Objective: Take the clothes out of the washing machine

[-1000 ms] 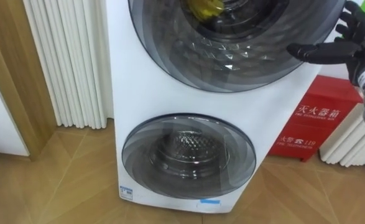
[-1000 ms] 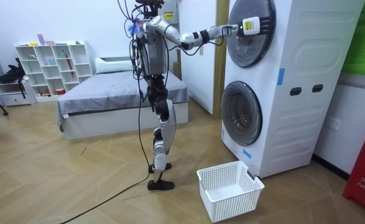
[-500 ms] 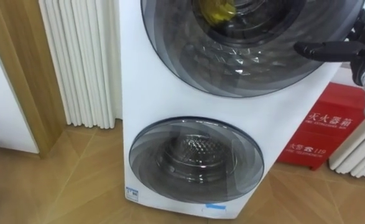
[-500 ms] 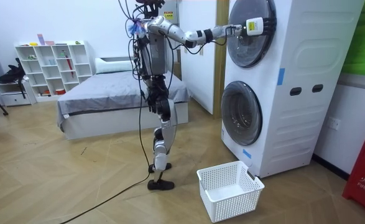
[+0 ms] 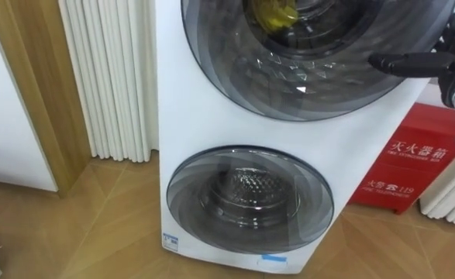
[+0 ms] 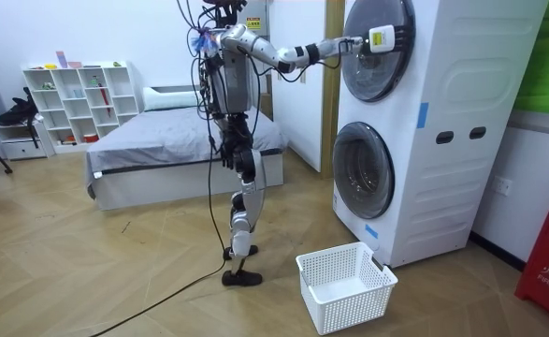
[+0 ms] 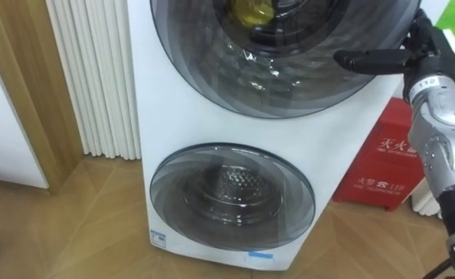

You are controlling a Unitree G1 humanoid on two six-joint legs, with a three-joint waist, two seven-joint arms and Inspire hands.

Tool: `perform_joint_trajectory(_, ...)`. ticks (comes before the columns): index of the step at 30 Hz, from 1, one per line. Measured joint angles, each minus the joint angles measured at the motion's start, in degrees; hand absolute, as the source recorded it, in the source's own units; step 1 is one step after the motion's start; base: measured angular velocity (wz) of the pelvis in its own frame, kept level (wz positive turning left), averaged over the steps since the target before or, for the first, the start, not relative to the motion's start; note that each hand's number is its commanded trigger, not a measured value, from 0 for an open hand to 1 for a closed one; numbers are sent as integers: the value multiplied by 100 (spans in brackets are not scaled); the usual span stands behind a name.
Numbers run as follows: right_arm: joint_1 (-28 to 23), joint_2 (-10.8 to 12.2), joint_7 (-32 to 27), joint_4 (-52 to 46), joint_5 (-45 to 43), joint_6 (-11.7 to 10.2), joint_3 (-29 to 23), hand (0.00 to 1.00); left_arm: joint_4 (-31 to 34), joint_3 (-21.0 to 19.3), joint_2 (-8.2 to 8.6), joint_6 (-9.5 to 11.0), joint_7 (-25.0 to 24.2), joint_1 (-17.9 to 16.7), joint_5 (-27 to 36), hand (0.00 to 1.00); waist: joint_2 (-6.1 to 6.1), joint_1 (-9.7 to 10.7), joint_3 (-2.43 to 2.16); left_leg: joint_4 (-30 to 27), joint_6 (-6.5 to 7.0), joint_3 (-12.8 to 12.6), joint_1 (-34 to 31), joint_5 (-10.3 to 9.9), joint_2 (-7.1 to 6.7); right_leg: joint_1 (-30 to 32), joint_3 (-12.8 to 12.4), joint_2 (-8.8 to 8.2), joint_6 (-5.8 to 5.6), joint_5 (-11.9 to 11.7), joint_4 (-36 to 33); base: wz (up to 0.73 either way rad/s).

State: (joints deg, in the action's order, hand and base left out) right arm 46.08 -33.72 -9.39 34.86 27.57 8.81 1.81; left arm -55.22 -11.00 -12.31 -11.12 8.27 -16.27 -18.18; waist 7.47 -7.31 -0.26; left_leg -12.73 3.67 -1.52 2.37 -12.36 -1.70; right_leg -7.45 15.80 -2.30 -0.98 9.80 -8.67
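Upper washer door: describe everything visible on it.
The upper door is a large round porthole of dark, smoky see-through material with layered rings, set in the white washing machine above a smaller lower door. It looks shut. A yellow item shows behind it. The right hand meets its right rim.

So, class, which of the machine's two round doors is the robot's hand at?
The upper door: the right hand reaches its right rim. The lower door sits well below it.

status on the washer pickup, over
Right hand open at upper door right rim. Yellow garment inside upper drum. Door shut, in the way.
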Motion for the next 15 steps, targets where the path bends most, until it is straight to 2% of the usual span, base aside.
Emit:
perform_joint_trajectory(6,-78,-2,-167,-910,-252,70,103,0,-142,1,-2,126,6,-4,-3,0,-81,114,-45,74,-6,-91,62,5,11,19,-68,2,1,1,4,-12)
perform_joint_trajectory(10,-768,-9,-346,-2165,-848,71,62,0,-228,-1,-2,237,3,-7,9,0,-89,88,-45,151,-11,-118,156,9,35,29,-177,26,1,1,-8,-20)
perform_joint_trajectory(15,-1213,1,-350,-3360,-1119,72,95,0,-494,166,-6,413,8,80,57,0,-115,155,-33,216,-12,-116,219,9,62,31,-312,59,2,1,4,-25)
